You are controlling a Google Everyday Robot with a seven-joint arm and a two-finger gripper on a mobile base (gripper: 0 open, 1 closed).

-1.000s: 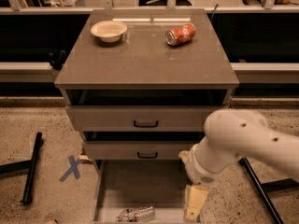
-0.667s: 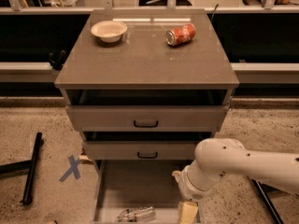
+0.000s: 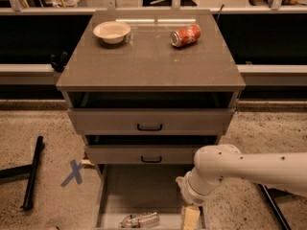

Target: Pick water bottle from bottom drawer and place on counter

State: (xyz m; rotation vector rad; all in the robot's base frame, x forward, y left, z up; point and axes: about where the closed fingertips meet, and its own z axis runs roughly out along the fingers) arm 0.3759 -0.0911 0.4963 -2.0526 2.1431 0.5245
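Note:
The water bottle lies on its side on the grey floor of the open bottom drawer, near its front edge. My white arm reaches in from the right over the drawer's right side. My gripper hangs at the bottom edge of the view, just right of the bottle and apart from it; most of it is cut off. The counter is the glossy grey-brown top of the cabinet above.
A cream bowl and a red soda can on its side sit at the back of the counter. The two upper drawers with black handles stand slightly open. A black bar and a blue X mark lie on the floor at left.
My arm has swung left and lower over the bottom drawer, bringing the gripper closer to the bottle. The bottle, bowl and can have not moved.

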